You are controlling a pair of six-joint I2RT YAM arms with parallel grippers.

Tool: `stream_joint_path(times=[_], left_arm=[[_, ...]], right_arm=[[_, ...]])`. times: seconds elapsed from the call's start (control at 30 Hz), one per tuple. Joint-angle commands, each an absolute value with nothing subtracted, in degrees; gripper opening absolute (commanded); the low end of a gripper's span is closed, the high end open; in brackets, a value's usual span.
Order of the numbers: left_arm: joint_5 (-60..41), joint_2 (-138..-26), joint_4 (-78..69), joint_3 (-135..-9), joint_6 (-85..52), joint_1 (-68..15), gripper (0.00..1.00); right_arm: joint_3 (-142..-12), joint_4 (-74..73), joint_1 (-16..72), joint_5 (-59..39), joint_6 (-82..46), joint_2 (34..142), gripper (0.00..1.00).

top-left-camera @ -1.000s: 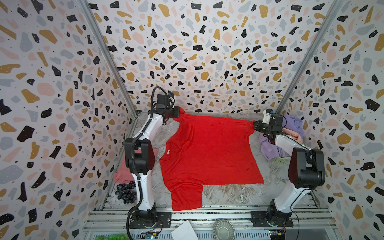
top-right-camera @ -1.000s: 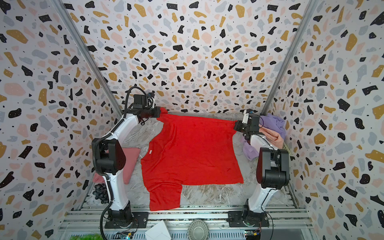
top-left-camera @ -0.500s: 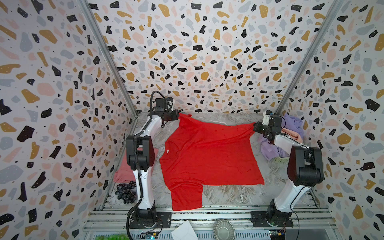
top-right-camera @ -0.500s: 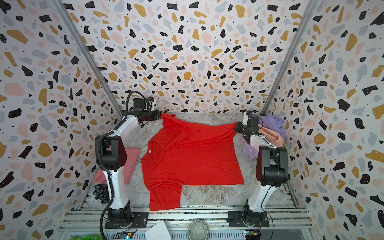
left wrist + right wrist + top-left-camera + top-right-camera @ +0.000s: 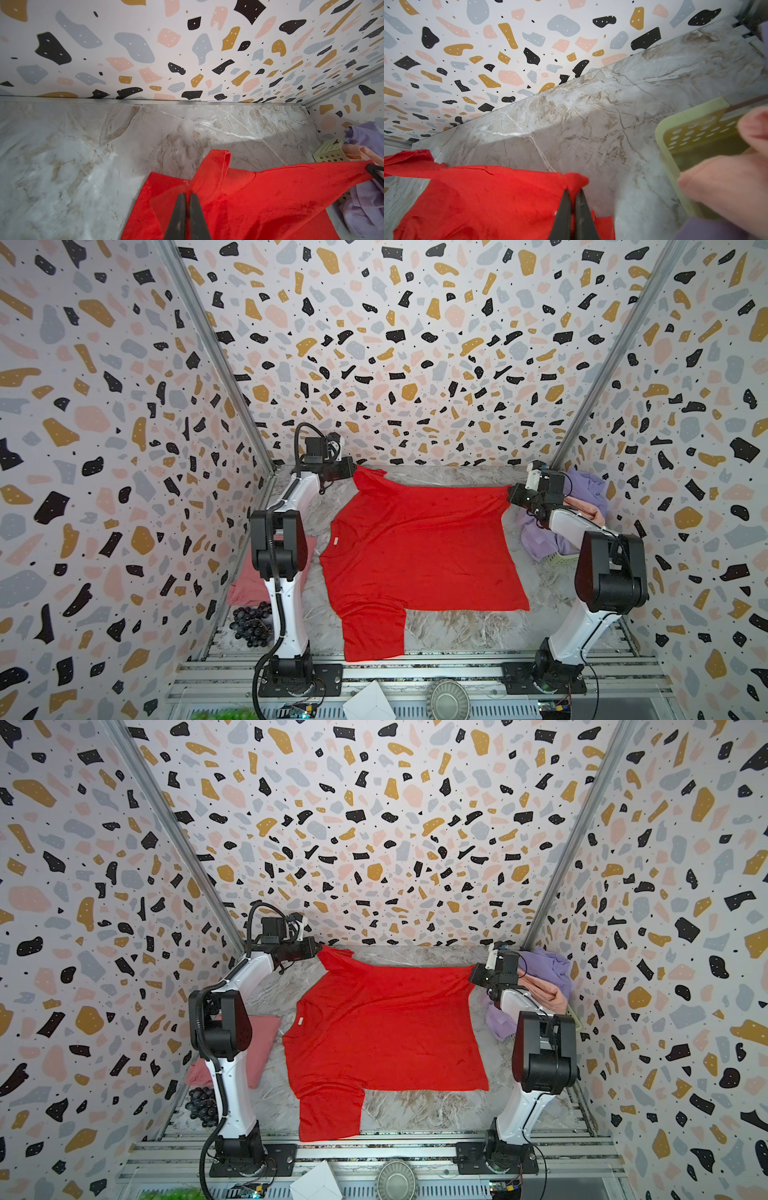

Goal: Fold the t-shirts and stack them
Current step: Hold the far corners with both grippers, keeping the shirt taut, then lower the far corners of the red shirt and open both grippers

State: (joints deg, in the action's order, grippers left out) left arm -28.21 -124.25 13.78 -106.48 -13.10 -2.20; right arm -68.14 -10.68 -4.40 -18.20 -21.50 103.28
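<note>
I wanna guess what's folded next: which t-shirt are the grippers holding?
The bright red t-shirt, spread mid-table, pinched by left gripper and right gripper. The pink one, lavender one and peach one lie aside.

Reaching far back, left hand (image 5: 353, 473) and right hand (image 5: 510, 493) have jaws pinched closed.

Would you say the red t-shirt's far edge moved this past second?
Yes; far edge of the red t-shirt sank away from the back wall.

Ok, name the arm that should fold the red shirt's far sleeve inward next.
Left, probably. The left gripper is shut on the red t-shirt at that far sleeve, by the collar end. The right gripper pinches the far hem corner, across the shirt's whole length from the sleeve.
</note>
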Motion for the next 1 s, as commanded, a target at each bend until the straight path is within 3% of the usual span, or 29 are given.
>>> stream_joint_path(times=[0.0, 0.33, 0.73, 0.97], left_arm=[[-27.79, -118.91, 12.59, -104.89, -12.63, -2.02, 0.0], [-17.68, -105.24, 13.13, -95.88, -10.32, -2.02, 0.0], [-16.66, -109.5, 18.7, -107.53, -8.04, -2.11, 0.0], [-13.57, -105.52, 18.76, -100.67, -8.7, -3.28, 0.0]], right_arm=[[-70.76, -10.78, -4.66, -18.2, -20.61, 102.33, 0.0], [-72.36, -13.07, -4.49, -21.74, -19.29, 104.31, 0.0], [-75.5, -16.52, -4.11, -22.51, -21.27, 108.93, 0.0], [-72.76, -16.57, -4.15, -22.3, -19.91, 106.62, 0.0]])
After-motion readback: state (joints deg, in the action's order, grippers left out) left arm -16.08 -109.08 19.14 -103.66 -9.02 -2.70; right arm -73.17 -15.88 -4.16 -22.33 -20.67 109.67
